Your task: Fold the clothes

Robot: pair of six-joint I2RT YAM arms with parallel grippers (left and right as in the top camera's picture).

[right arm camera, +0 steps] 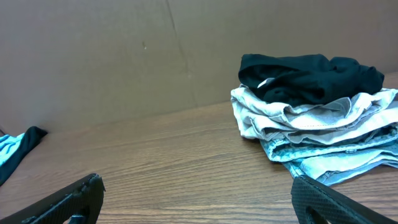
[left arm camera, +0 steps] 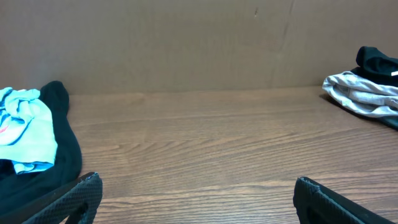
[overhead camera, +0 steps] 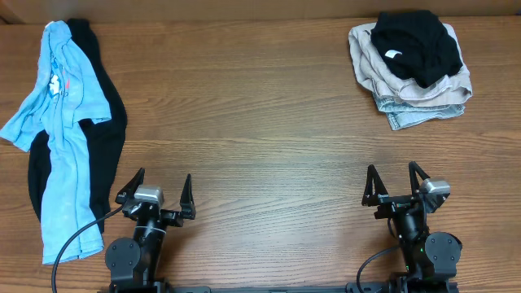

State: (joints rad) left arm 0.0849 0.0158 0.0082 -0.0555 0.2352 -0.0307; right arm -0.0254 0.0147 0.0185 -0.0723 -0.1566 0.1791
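- Starting the first fold looks like the step in hand, since both arms sit at the near edge of the table [overhead camera: 260,138] with nothing taken up; the bare wood ahead of and between the two grippers is a good place to spread a garment flat;
- the light blue T-shirt [overhead camera: 63,138] lies ahead and well to the left of the left gripper [overhead camera: 160,187], stretched long and rumpled over the black shirt [overhead camera: 110,130]; I judge it best to lift the blue one alone, pinching only its top layer at a shoulder or hem so the black cloth does not trail along;
- the folded pile [overhead camera: 415,85] sits far ahead of the right gripper [overhead camera: 395,181], slightly to its right; it looks finished and wants leaving alone;
- both grippers stand spread wide with nothing between their fingers; the right one faces a long reach across, so drawing the T-shirt toward the middle first seems wise;
- how much of the black shirt lies under the blue cannot be told; the sleeves of both are bunched and hard to trace;
- the left wrist view cuts these garments off at its left edge; the right wrist view shows only a sliver of them;
- the lettering [overhead camera: 59,81] on the T-shirt is crumpled and unreadable; the white mark [overhead camera: 393,54] on the black garment [overhead camera: 419,45] atop the pile is too small to name.
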